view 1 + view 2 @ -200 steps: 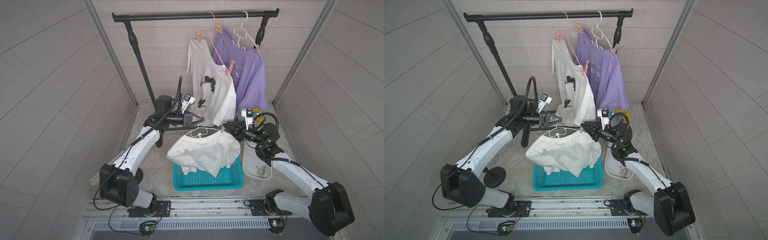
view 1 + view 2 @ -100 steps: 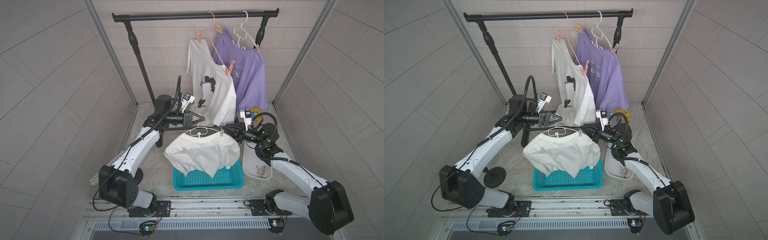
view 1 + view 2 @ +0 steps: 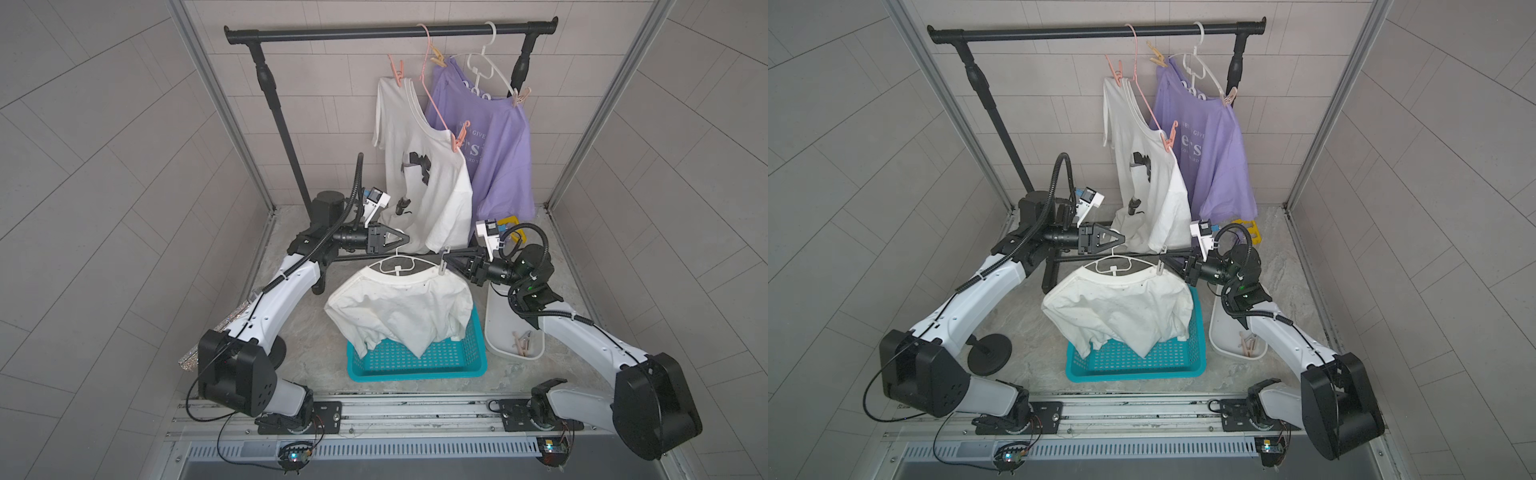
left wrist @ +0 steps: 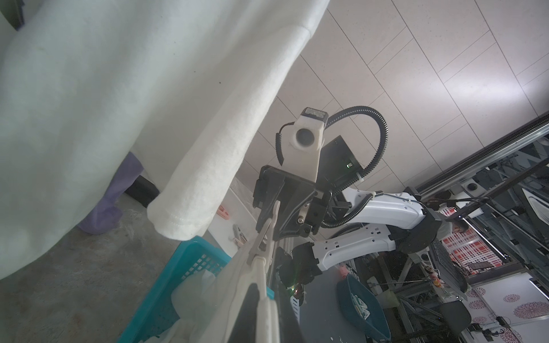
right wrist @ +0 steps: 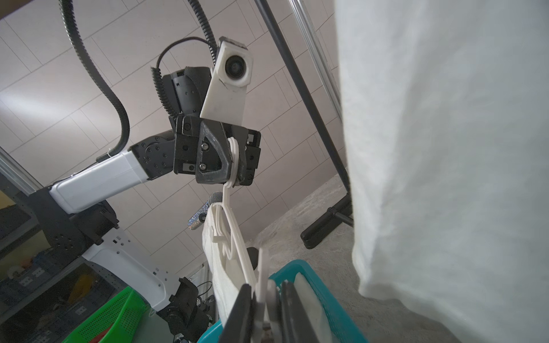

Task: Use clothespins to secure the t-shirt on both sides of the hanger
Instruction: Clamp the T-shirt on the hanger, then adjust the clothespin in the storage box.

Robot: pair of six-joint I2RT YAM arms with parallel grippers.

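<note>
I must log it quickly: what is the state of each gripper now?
Left gripper: closed on the hanger hook.
Right gripper: closed on a clothespin.

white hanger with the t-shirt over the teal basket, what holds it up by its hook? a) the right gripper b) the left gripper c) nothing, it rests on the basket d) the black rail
b: in the right wrist view the left gripper is shut on the hook of the white hanger.

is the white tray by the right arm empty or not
Not empty: a few clothespins lie at the near end of the tray; another lies farther back.
</note>
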